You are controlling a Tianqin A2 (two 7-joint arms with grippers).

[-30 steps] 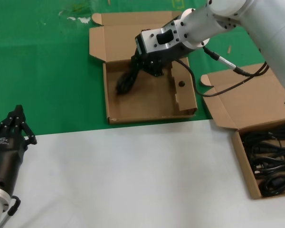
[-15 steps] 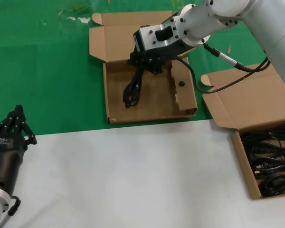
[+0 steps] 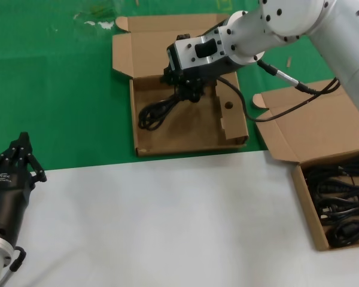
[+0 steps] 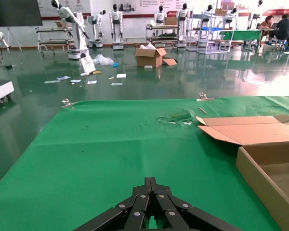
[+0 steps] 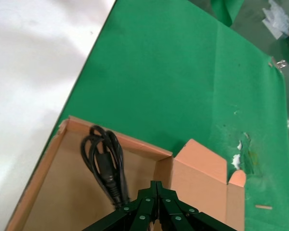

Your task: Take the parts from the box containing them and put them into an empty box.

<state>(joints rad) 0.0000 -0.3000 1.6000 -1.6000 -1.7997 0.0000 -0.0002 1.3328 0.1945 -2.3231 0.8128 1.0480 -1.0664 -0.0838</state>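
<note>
The parts: one black cord bundle (image 3: 155, 112), a glossy coil of rubbery cable, lies on the floor of the empty box (image 3: 185, 128), toward its left wall, with one end running up to the right gripper (image 3: 187, 91). From the right wrist view the loops (image 5: 103, 163) sit flat on the cardboard and the cable's end disappears under the black fingers (image 5: 147, 207), which look pressed together at the tip, so it seems clamped on the cord.

That box is shallow brown corrugated board, lid flipped back on the green cloth (image 3: 60, 89), with a round hole (image 3: 228, 105) in the right side flap.

The rest of the cords (image 3: 341, 203) are a tangled black heap in the plain-lidded box (image 3: 308, 206) at the right edge, on the smooth white table (image 3: 167, 221).

The left gripper (image 3: 21, 156) is parked at the lower left, its fingers closed to a point and holding nothing.
</note>
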